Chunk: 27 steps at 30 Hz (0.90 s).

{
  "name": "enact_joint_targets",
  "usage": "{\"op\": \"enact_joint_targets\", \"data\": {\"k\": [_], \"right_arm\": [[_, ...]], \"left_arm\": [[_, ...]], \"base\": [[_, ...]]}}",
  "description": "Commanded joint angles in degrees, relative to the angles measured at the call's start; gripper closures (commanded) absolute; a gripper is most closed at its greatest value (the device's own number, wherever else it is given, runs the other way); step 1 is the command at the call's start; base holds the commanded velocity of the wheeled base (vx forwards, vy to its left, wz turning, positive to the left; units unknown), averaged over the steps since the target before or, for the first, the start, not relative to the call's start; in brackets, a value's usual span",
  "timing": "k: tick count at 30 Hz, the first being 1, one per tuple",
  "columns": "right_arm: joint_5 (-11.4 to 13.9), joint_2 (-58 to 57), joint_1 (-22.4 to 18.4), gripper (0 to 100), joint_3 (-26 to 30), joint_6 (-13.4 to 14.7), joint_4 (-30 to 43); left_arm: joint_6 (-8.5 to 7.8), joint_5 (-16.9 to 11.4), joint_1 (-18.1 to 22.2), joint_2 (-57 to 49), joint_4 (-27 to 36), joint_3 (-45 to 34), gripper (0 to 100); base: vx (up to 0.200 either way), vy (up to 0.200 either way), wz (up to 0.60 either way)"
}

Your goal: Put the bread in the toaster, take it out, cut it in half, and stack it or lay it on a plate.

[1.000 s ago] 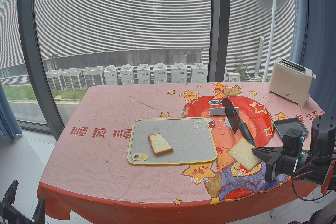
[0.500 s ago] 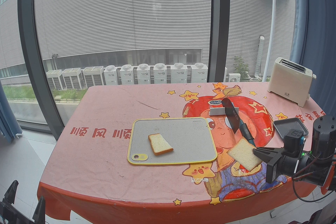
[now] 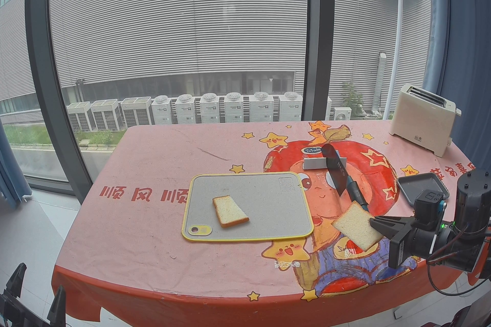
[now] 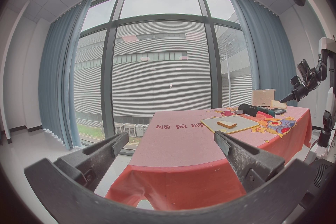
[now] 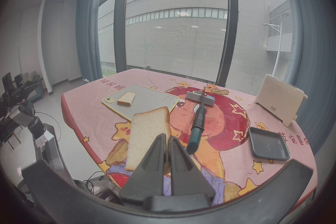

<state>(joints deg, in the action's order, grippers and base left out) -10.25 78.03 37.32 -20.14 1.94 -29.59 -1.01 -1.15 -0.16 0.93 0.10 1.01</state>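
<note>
My right gripper (image 3: 377,227) (image 5: 166,139) is shut on a cut half slice of bread (image 3: 356,225) (image 5: 147,134), held tilted just above the table's front right part. A smaller piece of bread (image 3: 229,211) (image 5: 126,98) lies on the grey cutting board (image 3: 271,200). The cream toaster (image 3: 423,119) (image 5: 280,98) stands at the far right corner. A black knife (image 3: 341,177) (image 5: 198,119) rests with its blade on a small grey holder (image 3: 316,163). The dark plate (image 3: 422,187) (image 5: 267,144) sits to the right of the knife. My left gripper (image 4: 168,144) (image 3: 38,289) is open, low and off the table's front left.
A pink printed cloth (image 3: 153,159) covers the table, whose front edge lies close below the held bread. A large window with a dark frame post (image 3: 318,26) stands behind the table, and a blue curtain (image 3: 460,37) hangs at the right.
The head view has shifted a little to one side. The right gripper still holds the bread in about the same place, and nothing on the table has moved.
</note>
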Motion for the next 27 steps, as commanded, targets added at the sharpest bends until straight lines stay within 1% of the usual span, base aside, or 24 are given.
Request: {"op": "enact_joint_targets", "data": {"k": [1,6,16,17,20,23,25,26,27], "right_arm": [[0.0,0.0,0.0,100,-0.1,0.0,0.0],[-0.7,0.2,0.0,100,-0.2,0.0,-0.1],[-0.8,0.3,-0.2,100,-0.3,0.2,-0.1],[-0.7,0.3,-0.2,100,-0.3,0.3,-0.1],[-0.8,0.3,-0.2,100,-0.6,0.8,-0.1],[-1.1,0.4,-0.3,100,-0.8,2.0,-0.1],[-2.3,0.5,-0.3,100,-0.9,2.5,-0.1],[-2.3,0.5,-0.3,100,-0.9,2.5,-0.1],[-2.9,0.5,-0.2,100,-0.9,2.9,-0.1]], "left_arm": [[0.05,0.0,0.1,-0.4,0.0,-0.9,0],[0.05,0.0,0.1,-0.3,0.0,-0.9,0],[-0.04,-0.1,0.1,-0.3,0.0,-0.9,0],[0.22,-0.1,0.1,-0.3,-0.1,-0.9,0],[0.13,-0.2,0.1,-0.3,-0.1,-0.9,0],[0.13,-0.2,0.1,-0.3,-0.1,-0.9,0],[0.13,-0.2,0.1,-0.4,-0.1,-0.9,0],[0.13,-0.2,0.1,-0.4,-0.1,-0.9,0],[0.13,-0.2,0.1,-0.3,-0.1,-0.9,0]], "base": [[0.0,-0.2,0.0],[0.0,-0.2,0.0],[0.0,-0.2,0.0],[0.0,-0.2,0.0],[0.0,0.0,0.0],[0.0,0.0,0.0],[0.0,0.0,0.0],[0.0,0.0,0.0],[0.0,0.0,0.0]]}}
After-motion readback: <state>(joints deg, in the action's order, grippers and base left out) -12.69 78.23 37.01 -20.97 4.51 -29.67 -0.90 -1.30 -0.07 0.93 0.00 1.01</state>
